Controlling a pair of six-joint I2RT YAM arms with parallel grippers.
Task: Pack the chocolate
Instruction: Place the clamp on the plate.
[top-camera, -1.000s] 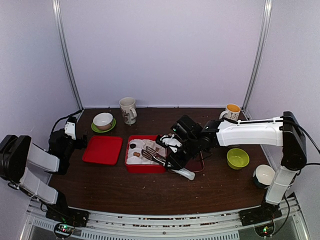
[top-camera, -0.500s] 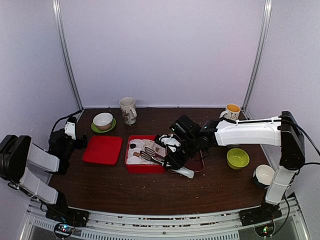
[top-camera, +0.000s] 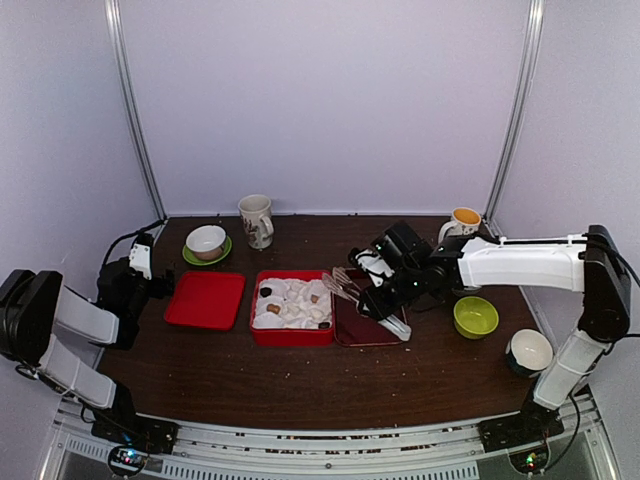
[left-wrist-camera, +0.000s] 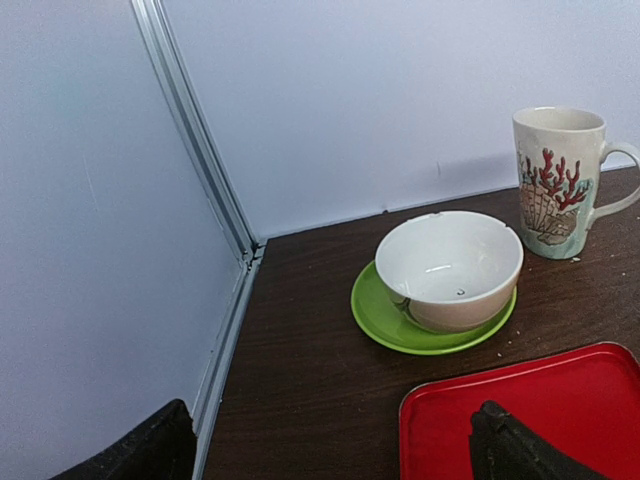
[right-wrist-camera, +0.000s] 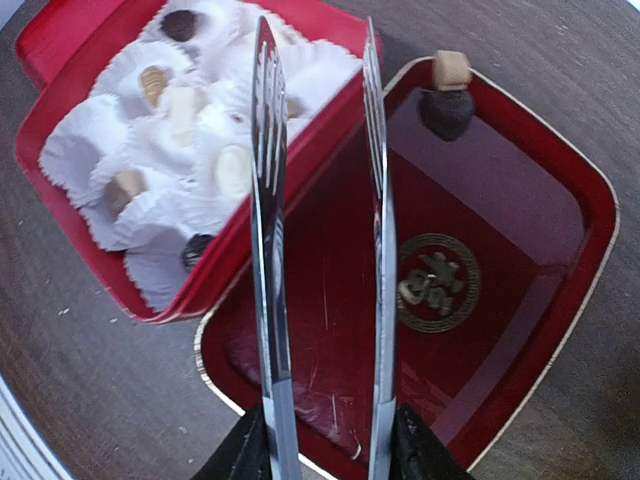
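Several chocolate pieces sit in the white paper cups of the red box: a dark one, a tan one and a cream one. A tan block and a dark round piece lie at the far corner of the dark red tray. My right gripper is shut on metal tongs, whose arms stand apart over the tray and box edge with nothing between the tips. My left gripper is open at the far left, by the red lid.
A white bowl on a green saucer and a coral-print mug stand behind the lid. At the right are a yellow-filled mug, a green bowl and a white cup. The wall frame runs close on the left.
My right arm has carried the tongs to the right, from over the white insert of the box to over the dark red tray. The left arm has not moved.
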